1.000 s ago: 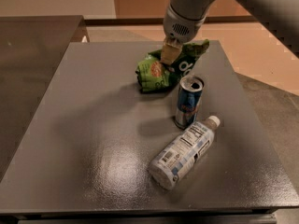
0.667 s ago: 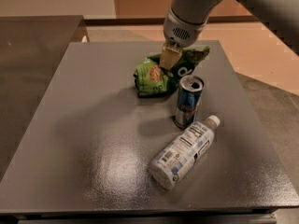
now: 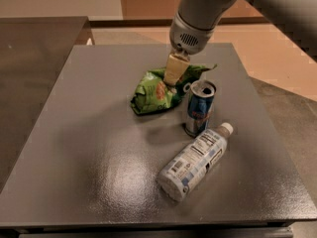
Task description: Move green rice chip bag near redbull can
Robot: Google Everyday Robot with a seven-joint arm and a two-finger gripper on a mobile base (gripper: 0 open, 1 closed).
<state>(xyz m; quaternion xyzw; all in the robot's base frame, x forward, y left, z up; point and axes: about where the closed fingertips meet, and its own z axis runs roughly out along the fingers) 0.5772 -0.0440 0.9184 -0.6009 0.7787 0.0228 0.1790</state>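
Note:
The green rice chip bag lies crumpled on the grey table, just left of and behind the redbull can. The can stands upright, blue and silver, with its top open, and the bag's right end reaches almost to it. My gripper comes down from the upper right on a grey arm. Its pale fingers are spread open on the top middle of the bag.
A clear plastic bottle with a white cap and white label lies on its side in front of the can, pointing toward the back right. The grey table has a dark counter to its left and tan floor behind.
My gripper has moved toward the front left, and the bag has shifted with it a little toward the front. The can and bottle have not moved.

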